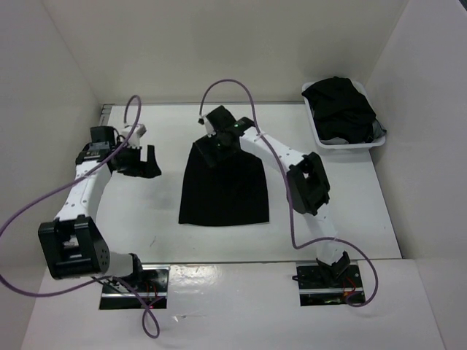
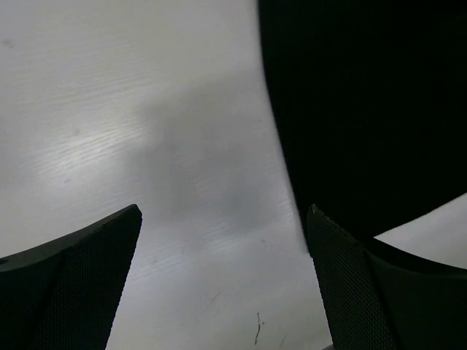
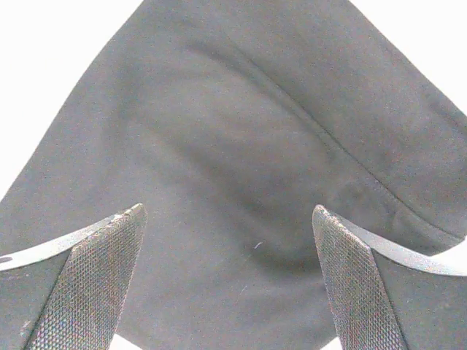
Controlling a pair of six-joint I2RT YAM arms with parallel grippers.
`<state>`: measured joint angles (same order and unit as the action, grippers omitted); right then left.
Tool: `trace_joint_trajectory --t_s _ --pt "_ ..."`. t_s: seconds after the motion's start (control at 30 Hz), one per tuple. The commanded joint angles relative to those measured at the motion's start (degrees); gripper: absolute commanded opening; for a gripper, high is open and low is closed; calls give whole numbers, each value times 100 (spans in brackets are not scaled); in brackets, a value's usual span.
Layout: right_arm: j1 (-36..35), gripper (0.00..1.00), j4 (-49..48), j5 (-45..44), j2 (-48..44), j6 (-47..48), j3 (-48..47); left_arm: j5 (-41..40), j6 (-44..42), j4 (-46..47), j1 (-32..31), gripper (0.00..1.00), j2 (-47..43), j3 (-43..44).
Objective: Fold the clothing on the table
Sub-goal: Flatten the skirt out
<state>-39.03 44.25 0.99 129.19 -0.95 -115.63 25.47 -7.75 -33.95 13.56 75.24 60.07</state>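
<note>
The clothing (image 1: 224, 191), a plain black trapezoid garment, lies flat in the middle of the white table (image 1: 146, 219). My right gripper (image 1: 219, 151) hovers over its narrow far edge, jaws wide open. In the right wrist view the clothing (image 3: 241, 138) fills the frame, and nothing is pinched in the right gripper (image 3: 228, 215). My left gripper (image 1: 146, 164) stands open over bare table, just left of the garment. In the left wrist view the left gripper (image 2: 222, 219) holds nothing, and the clothing (image 2: 365, 102) sits beyond its right fingertip (image 2: 350, 277).
A white tray (image 1: 349, 143) with a heap of black clothes (image 1: 339, 106) stands at the back right corner. White walls enclose the table on the left, back and right. A metal rail (image 1: 106, 109) runs along the far edge.
</note>
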Motion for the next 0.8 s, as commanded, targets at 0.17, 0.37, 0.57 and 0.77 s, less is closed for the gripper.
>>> trace_joint_trajectory --t_s 0.17,0.37,0.57,0.77 --pt "-53 98 -495 -81 -1966 604 1645 643 62 335 -1039 100 1814 1523" --pt "948 93 -681 -92 -2372 657 2272 775 371 242 -1364 91 3329 2500" --pt "1688 80 -295 296 -3083 851 3071 363 300 -128 -1558 90 3164 1974" --pt "1740 75 -742 148 -3532 851 3855 -59 361 151 -1673 90 2759 1613"
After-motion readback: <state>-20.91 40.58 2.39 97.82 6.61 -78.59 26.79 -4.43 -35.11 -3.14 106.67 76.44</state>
